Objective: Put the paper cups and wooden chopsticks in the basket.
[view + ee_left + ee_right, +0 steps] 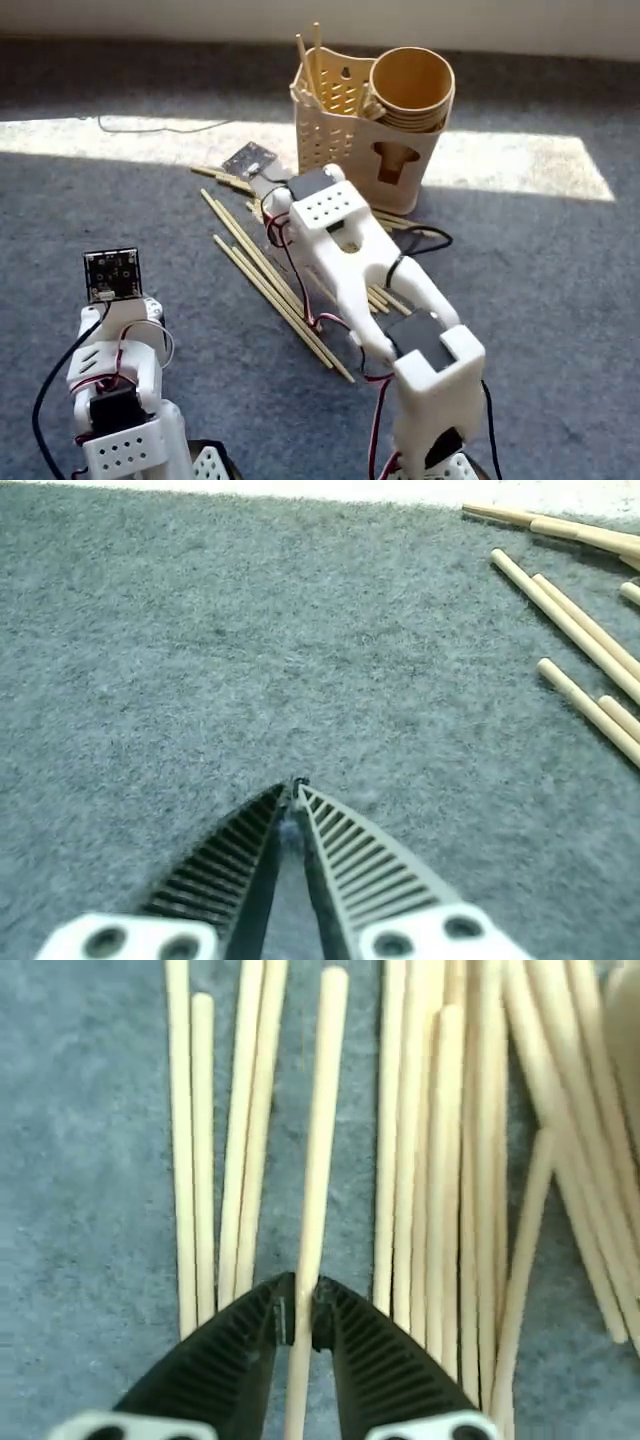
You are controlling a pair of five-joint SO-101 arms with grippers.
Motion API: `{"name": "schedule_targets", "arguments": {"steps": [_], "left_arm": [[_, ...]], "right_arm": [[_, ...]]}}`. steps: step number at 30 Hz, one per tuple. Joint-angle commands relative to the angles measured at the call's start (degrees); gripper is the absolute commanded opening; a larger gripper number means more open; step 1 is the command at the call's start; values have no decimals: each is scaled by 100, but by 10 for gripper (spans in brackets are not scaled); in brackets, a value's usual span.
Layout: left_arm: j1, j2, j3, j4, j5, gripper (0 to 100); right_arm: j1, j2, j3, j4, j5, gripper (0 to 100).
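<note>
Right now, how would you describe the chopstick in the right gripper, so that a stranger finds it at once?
Find the basket on the grey carpet; loose chopsticks lie in front of it. The right gripper is shut on one chopstick there. It lies alone, with carpet on both sides, while its neighbours lie in pairs or bundles.

Two white plastic arms, black motors, ribbed grippers.
Left white plastic arm (115, 400) and right white plastic arm (365, 265): blocky printed shells, panels dotted with small round holes, black servo blocks at the joints. Thin red, black and white wires loop along the links, plus a thicker black cable on each. Small square dark circuit board (112, 273) on the left wrist, greyer square board (250, 160) on the right. Left black and light grey ribbed gripper (296, 785) and right black ribbed gripper (303, 1295): tapered fingers, white mounts, round screw holes on the left one.
</note>
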Motion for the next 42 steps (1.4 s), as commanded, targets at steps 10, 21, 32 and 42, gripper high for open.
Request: {"name": "schedule_targets", "arguments": {"steps": [10, 21, 32, 42], "left_arm": [[-31, -31, 92, -123, -132, 8], [-31, -31, 92, -123, -141, 8], [-31, -31, 92, -123, -149, 8], [-31, -31, 92, -123, -149, 8]], "right_arm": [[233, -2721, 180, -13, -1046, 6], [251, -4400, 163, -769, -1046, 6], [585, -5121, 224, -3424, -1011, 6], [1534, -4154, 224, -5481, -1037, 6]]}}
